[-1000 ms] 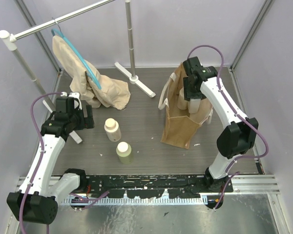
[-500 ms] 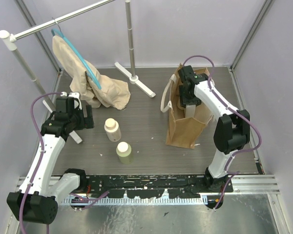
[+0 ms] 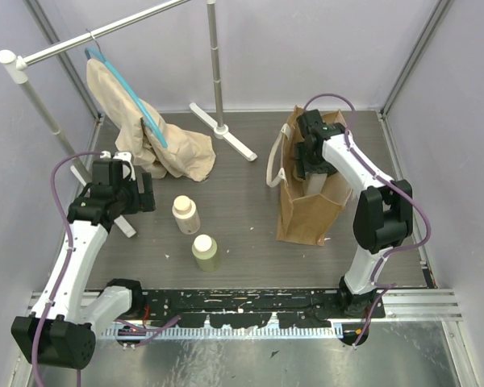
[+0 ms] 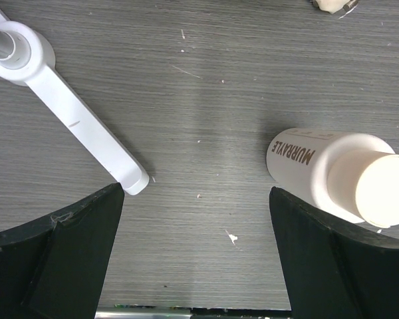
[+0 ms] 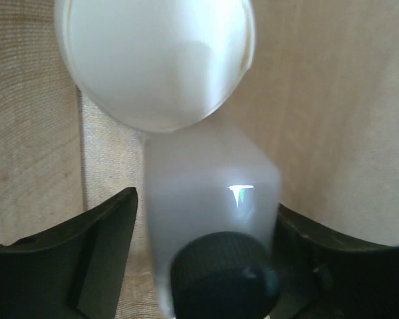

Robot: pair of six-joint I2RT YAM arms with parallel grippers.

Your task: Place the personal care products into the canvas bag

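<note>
The canvas bag (image 3: 305, 218) stands upright at the right of the table. My right gripper (image 3: 311, 161) reaches down into its mouth. In the right wrist view the white rectangular bottle (image 5: 209, 189) with its dark cap (image 5: 223, 276) is blurred between the parted jaws of the right gripper (image 5: 206, 206), with a gap at the left finger. A round cream bottle (image 5: 156, 60) stands beside it against the bag's inner wall (image 5: 339, 100). Two more round bottles (image 3: 185, 214) (image 3: 206, 251) stand left of the bag. My left gripper (image 3: 135, 197) hangs open and empty beside the nearer bottle (image 4: 332, 176).
A beige cloth on a blue hanger (image 3: 149, 133) hangs from a white rack at the back left. The rack's feet (image 3: 223, 129) (image 4: 73, 126) lie on the table. Lilac walls close in the sides and back.
My right gripper has gone down and left into the bag with the white bottle, and its jaws have parted from it. The bag now stands straighter. The left arm has not moved.
</note>
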